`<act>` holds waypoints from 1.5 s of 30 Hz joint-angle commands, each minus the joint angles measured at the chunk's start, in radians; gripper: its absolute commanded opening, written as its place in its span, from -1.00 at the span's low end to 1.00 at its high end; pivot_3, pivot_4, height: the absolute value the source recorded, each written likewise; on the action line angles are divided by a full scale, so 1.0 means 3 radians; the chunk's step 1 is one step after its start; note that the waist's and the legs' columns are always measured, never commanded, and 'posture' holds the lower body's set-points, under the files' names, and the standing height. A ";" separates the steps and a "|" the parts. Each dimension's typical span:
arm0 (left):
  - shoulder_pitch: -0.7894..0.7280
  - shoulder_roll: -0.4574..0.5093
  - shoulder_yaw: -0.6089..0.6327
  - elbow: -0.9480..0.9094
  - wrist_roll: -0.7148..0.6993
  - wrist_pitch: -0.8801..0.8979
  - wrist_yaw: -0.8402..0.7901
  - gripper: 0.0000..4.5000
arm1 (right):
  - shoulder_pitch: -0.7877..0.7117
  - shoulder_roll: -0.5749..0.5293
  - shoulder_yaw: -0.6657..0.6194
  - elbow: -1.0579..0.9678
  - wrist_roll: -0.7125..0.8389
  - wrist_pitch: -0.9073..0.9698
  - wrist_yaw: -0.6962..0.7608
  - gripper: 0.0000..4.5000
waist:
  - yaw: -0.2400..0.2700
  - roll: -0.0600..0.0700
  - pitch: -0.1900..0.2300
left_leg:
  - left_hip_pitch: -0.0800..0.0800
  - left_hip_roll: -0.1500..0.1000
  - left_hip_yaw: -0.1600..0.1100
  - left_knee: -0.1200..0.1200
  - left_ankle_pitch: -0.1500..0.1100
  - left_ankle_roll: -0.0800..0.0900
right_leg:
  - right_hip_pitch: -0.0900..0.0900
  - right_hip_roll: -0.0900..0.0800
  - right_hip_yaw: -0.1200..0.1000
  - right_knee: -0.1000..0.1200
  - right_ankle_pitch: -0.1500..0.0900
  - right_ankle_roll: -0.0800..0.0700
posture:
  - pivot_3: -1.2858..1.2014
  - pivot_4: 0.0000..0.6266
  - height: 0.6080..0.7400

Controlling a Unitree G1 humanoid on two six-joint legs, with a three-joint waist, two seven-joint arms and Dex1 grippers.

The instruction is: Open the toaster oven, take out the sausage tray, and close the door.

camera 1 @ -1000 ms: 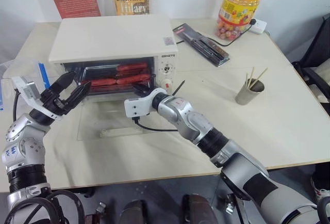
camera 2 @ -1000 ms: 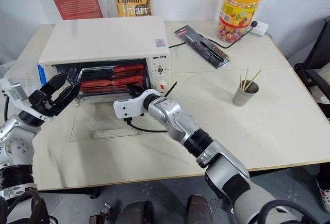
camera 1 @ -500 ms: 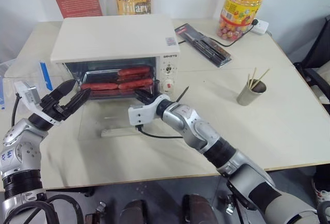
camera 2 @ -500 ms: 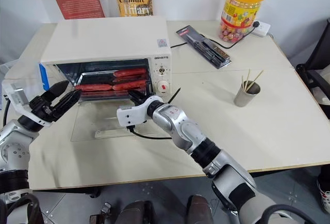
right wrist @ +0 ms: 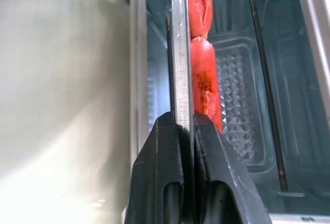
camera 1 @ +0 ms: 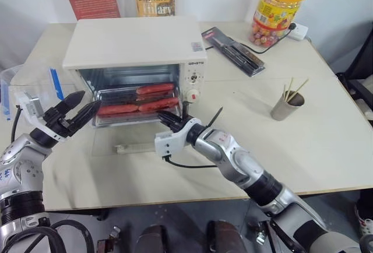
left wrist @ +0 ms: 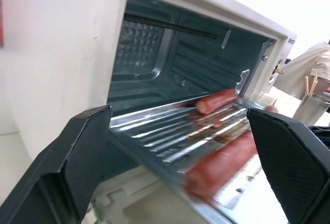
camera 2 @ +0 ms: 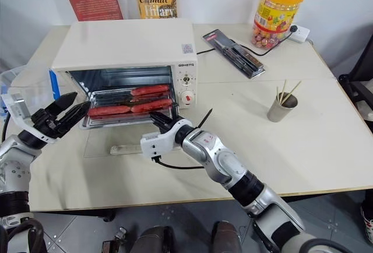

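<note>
Between right fingers (right wrist: 181, 146), sausage tray (right wrist: 180, 53) rim.

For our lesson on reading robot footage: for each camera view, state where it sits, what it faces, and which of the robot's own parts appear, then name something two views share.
Left and right eye views: on the head, looking down at the toaster oven; both arms show.
Left wrist view: on the left wrist, facing the oven's cavity between the open left gripper fingers.
Right wrist view: on the right wrist, looking along the right gripper, shut on the sausage tray rim.
Shared: both wrist views show the tray's sausages.
</note>
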 commanded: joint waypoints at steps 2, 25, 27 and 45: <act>-0.0001 0.0091 0.0138 -0.0025 -0.0078 0.0054 0.0005 1.00 | 0.0041 -0.0062 -0.0125 -0.0283 -0.0014 -0.0107 -0.0032 -0.99 | 0.0001 0.0000 0.0000 | 0.0000 0.0000 0.0001 0.0001 0.0000 0.0000 | 0.0000 0.0000 0.0000 0.0000 0.0000 0.0000 | 0.03 -0.52 1.00; 0.0887 0.0359 0.0617 -0.1237 -0.1229 0.2419 0.1087 1.00 | 0.0680 -0.0736 -0.0666 -0.0889 0.0152 -0.0981 -0.0203 -0.99 | 0.0052 -0.0002 0.0001 | 0.0002 0.0001 -0.0010 0.0003 0.0000 0.0001 | 0.0003 -0.0002 0.0007 -0.0004 0.0000 0.0000 | 0.03 -0.52 1.00; 0.0919 0.0393 0.0635 -0.1276 -0.1434 0.2701 0.1178 1.00 | 0.0675 -0.0745 -0.0699 -0.0858 0.0165 -0.1067 -0.0254 -0.99 | 0.0063 -0.0002 0.0001 | 0.0003 0.0002 -0.0018 0.0003 0.0000 0.0001 | 0.0003 -0.0001 0.0009 -0.0005 -0.0001 -0.0001 | 0.03 -0.52 1.00; 0.1158 0.0356 0.0969 -0.1173 -0.2991 0.3296 0.2344 1.00 | 0.0566 -0.0837 -0.0814 -0.0480 0.0349 -0.1613 -0.0319 -0.99 | 0.0082 -0.0002 0.0001 | 0.0006 0.0001 -0.0019 0.0004 0.0000 0.0001 | 0.0005 0.0002 0.0028 -0.0011 -0.0002 -0.0003 | 0.03 -0.52 1.00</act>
